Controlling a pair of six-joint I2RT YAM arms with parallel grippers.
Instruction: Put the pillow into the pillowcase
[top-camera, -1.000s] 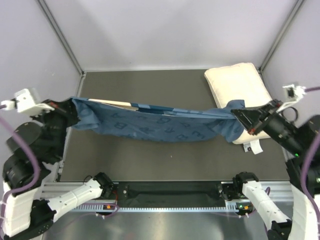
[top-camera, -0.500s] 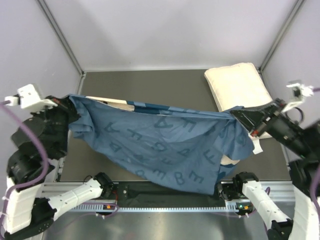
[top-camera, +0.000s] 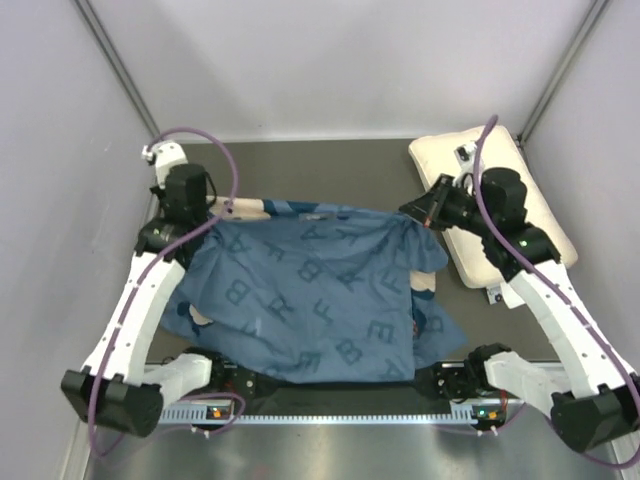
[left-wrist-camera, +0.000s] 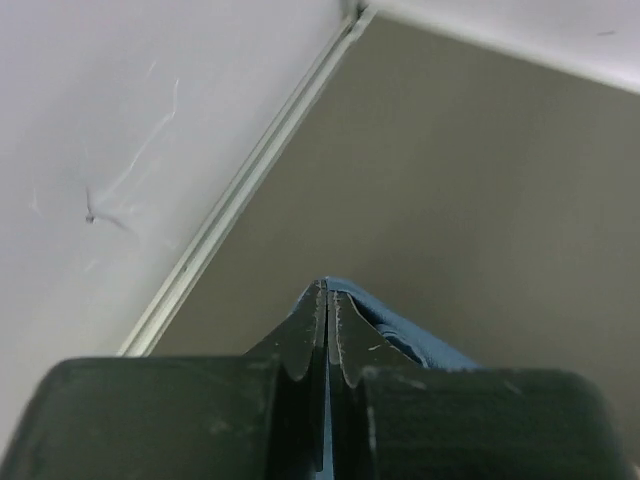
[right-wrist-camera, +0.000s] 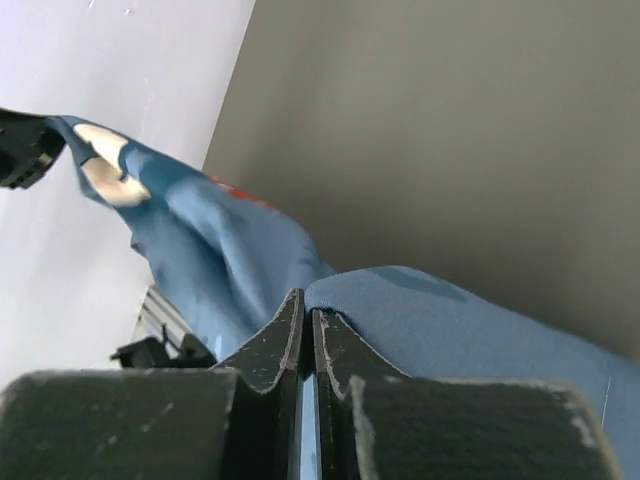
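Note:
The blue pillowcase (top-camera: 310, 295) with darker letters hangs spread between my two grippers and drapes toward the near edge. My left gripper (top-camera: 212, 212) is shut on its far left corner; the blue cloth (left-wrist-camera: 400, 330) shows pinched at my left gripper (left-wrist-camera: 327, 290) in the left wrist view. My right gripper (top-camera: 412, 212) is shut on the far right corner; blue fabric (right-wrist-camera: 450, 320) folds over my right gripper (right-wrist-camera: 306, 300) in the right wrist view. The cream-white pillow (top-camera: 480, 165) lies at the far right, partly under the right arm, its white tag (top-camera: 495, 295) at the near end.
Grey side walls with metal corner posts (top-camera: 120, 70) close in the dark table (top-camera: 320, 170). The arm bases and a rail (top-camera: 340, 405) line the near edge, partly covered by the hanging cloth.
Both grippers have swung inward and down, carrying the pillowcase corners. The cloth has unfurled from a stretched band into a wide sheet draping over the near edge.

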